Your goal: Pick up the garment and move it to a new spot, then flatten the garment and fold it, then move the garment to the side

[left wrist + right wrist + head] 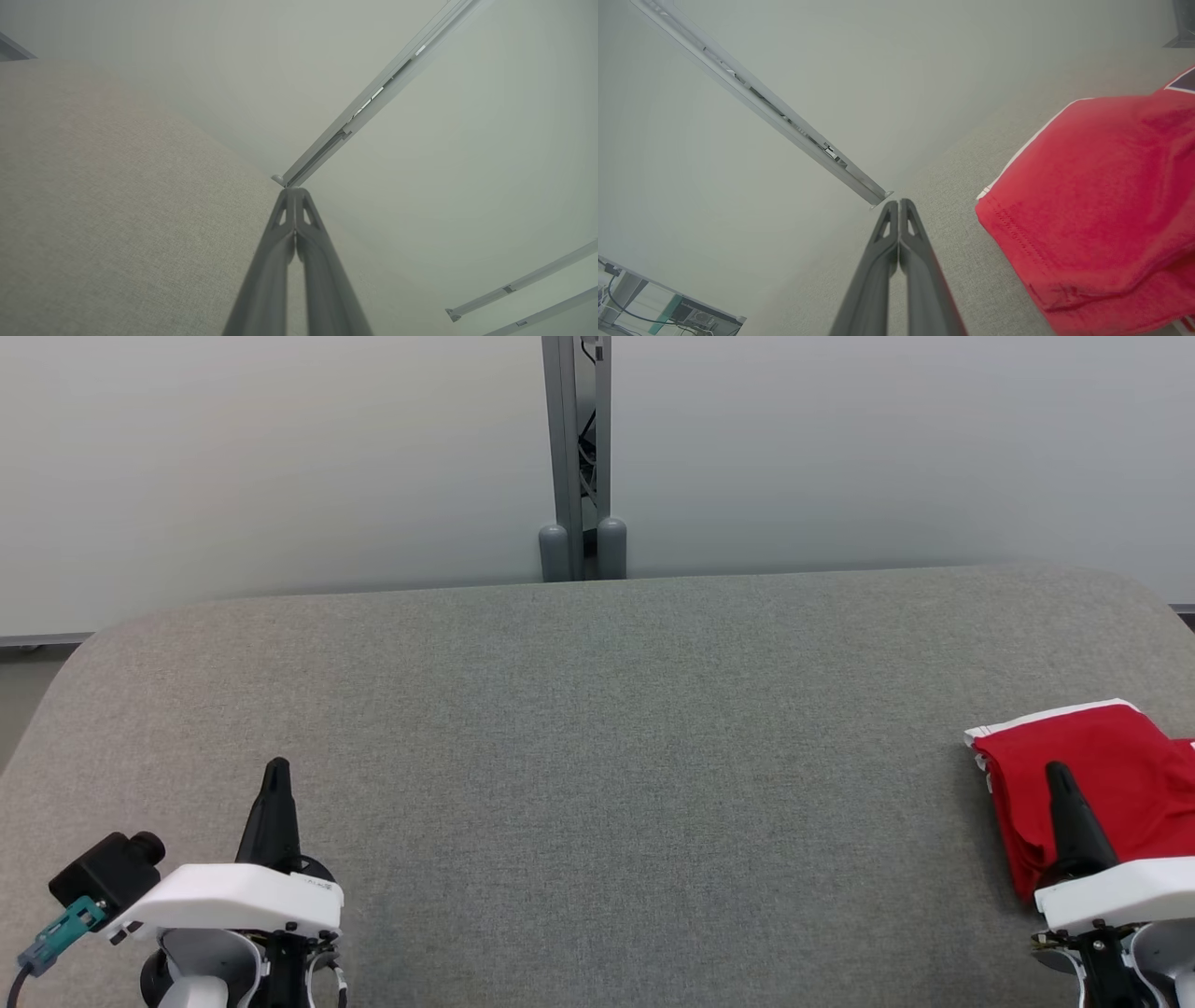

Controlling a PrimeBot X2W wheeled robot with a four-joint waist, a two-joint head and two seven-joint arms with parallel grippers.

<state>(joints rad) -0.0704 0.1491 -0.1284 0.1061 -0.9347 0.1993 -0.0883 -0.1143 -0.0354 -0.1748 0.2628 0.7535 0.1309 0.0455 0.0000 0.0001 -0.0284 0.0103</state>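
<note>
Red soft-knit garment (1120,775), folded into a thick rumpled block with white trim, lies at 3 o'clock on the gray woven-fabric table (597,756). Right gripper (1058,770) sits just by its left edge, slim dark tapered fingers pressed together, gripping nothing. Left gripper (277,767) at 8 o'clock, fingers together too, empty.

The left gripper (276,773) sits at the lower left of the head view. Its two dark fingers are pressed together into one point aiming up and away from the robot, above a white left wrist housing (238,896) with a black wrist camera (110,870) on its outer side. The right gripper (1058,773) mirrors it at the lower right, jaws likewise closed and empty, rising from the white right wrist housing (1116,894). In each wrist view the finger pair meets at the tips, with a slim gap lower down.
</note>
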